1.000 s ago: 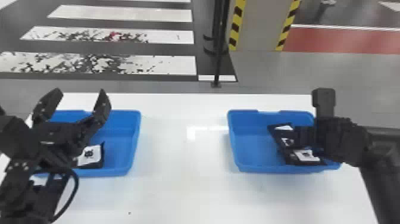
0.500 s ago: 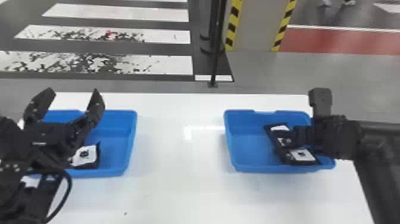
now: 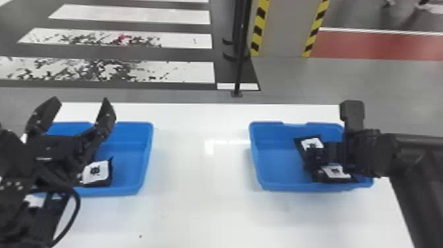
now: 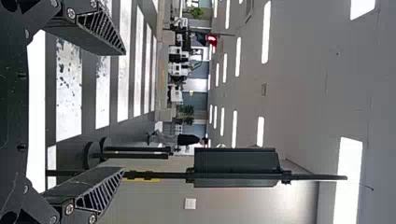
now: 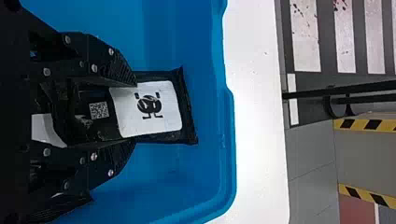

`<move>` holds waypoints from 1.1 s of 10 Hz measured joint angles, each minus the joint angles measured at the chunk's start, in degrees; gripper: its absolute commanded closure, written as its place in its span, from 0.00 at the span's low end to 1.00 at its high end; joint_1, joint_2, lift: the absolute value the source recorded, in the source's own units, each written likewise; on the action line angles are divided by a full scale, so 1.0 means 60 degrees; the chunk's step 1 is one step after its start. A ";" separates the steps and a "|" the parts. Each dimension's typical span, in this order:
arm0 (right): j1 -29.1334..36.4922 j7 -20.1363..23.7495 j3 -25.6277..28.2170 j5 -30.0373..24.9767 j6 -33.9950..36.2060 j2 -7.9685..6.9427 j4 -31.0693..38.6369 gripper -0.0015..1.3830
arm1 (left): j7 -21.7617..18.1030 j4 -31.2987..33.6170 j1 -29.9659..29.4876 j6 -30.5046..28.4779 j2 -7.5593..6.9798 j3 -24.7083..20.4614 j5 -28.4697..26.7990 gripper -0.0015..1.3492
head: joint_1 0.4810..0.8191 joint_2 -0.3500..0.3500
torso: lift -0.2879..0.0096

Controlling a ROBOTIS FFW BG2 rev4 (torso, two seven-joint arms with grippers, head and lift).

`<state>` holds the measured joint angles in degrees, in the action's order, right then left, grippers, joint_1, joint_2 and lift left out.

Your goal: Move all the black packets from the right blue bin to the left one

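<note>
The left tool (image 3: 80, 100) is spread wide by the left bin (image 3: 146, 145). In the right bin (image 3: 258, 158), the right tool (image 3: 321, 158) pinches a black packet (image 5: 154, 109).

The left gripper (image 3: 80, 99) has its fingers (image 4: 95, 35) spread before a white strip, probably the desk (image 4: 36, 112); beyond are striped floor (image 4: 123, 70), a black pole (image 4: 322, 177) and ceiling lights (image 4: 266, 32).

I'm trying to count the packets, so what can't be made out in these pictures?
- Left bin, left part: head view, behind the left gripper and its arm.
- Right bin, right part: head view, behind the right gripper and its arm.
- Full packet count: head view, same obstructions.
</note>
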<state>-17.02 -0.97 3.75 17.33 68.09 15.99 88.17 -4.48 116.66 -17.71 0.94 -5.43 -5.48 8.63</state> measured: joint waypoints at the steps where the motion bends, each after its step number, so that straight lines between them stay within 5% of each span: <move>1: -0.0006 -0.0007 -0.0027 0.0010 0.0104 0.0002 -0.0008 0.78 | 0.0000 -0.0001 0.0000 0.0006 0.0004 0.0000 -0.0008 0.12 | 0.63 0.39 | 0.50; 4: 0.0491 0.0002 0.0122 0.0467 -0.0194 -0.0046 0.0481 0.81 | 0.0021 -0.0002 0.0000 0.0083 0.0012 0.0022 -0.0027 0.12 | 0.63 0.41 | 0.50; 6: 0.1481 0.0200 0.0544 0.0784 -0.1701 -0.0259 0.1578 0.81 | 0.0045 -0.0004 -0.0013 0.0208 0.0012 0.0038 -0.0009 0.12 | 0.63 0.42 | 0.50; 11: 0.2030 0.2281 -0.0561 0.2332 -0.5380 -0.0240 0.2476 0.81 | 0.0078 -0.0004 0.0033 0.0184 0.0024 0.0199 0.0295 0.12 | 0.52 0.57 | 0.50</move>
<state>-4.84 12.72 0.38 31.32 35.81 14.55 103.03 -4.01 116.64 -17.52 2.04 -5.29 -4.29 10.40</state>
